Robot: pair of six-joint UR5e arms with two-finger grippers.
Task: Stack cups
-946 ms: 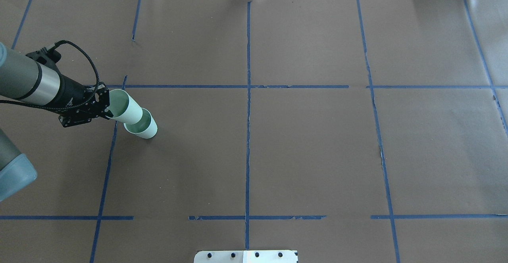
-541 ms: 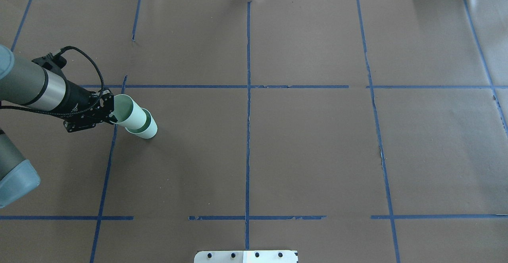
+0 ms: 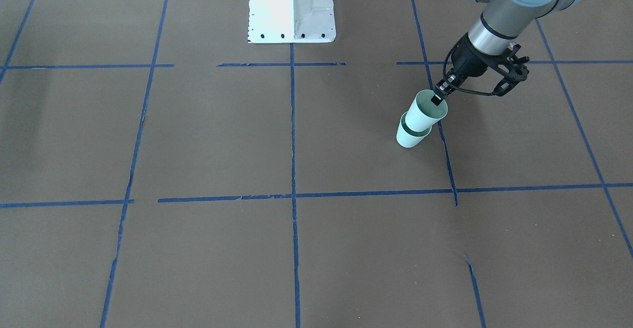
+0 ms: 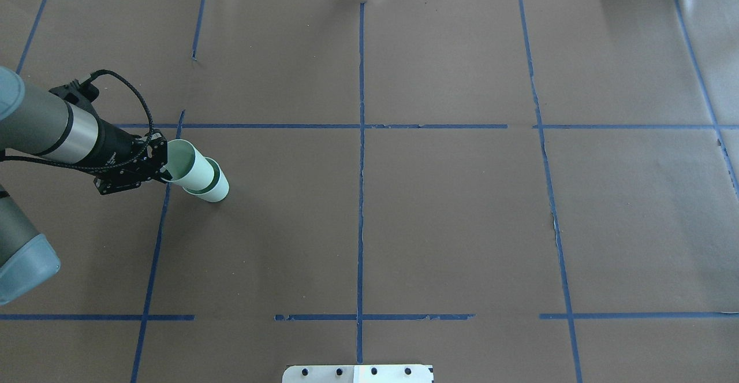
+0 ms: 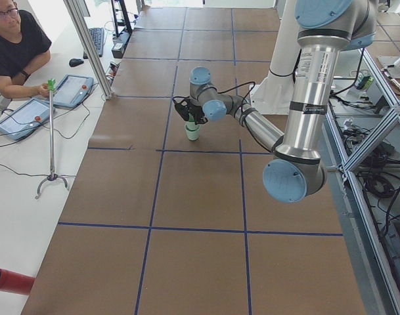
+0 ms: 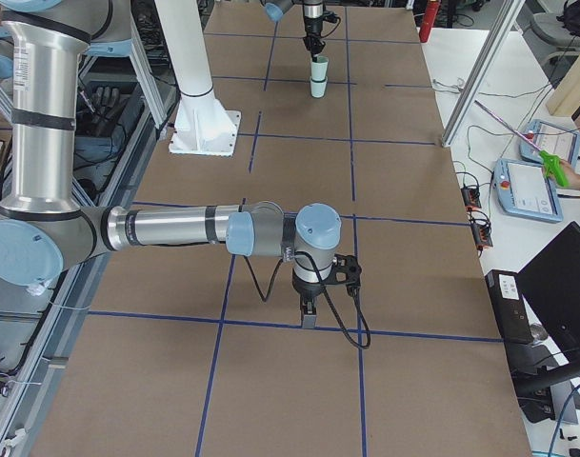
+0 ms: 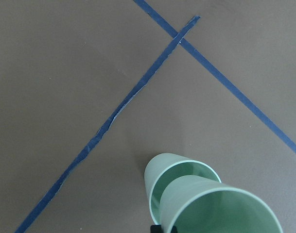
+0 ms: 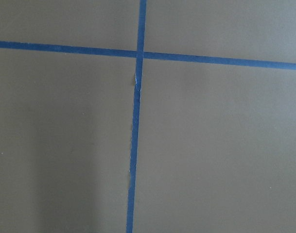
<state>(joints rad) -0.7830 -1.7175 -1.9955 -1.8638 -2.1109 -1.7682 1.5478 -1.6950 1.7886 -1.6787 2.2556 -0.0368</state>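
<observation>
Two pale mint-green cups stand left of centre on the brown table. The upper cup point(image 4: 191, 166) sits tilted inside the lower cup point(image 4: 217, 188), which rests on the table. My left gripper point(image 4: 167, 170) is shut on the upper cup's rim, one finger inside it. The front-facing view shows the same grip point(image 3: 437, 98) on the upper cup point(image 3: 424, 115) over the lower cup point(image 3: 408, 140). The left wrist view shows both cups nested point(image 7: 186, 191). My right gripper point(image 6: 310, 317) hangs low over a tape crossing, far from the cups; I cannot tell whether it is open or shut.
Blue tape lines point(image 4: 361, 140) divide the brown table cover into squares. The white robot base point(image 3: 292, 6) stands at the table's near edge. An operator point(image 5: 12, 46) sits beyond the table's left end with tablets and a thin stand point(image 5: 52, 138).
My left gripper has lowered the upper cup deeper into the lower cup and shifted slightly right. The lower cup has stayed in place.
</observation>
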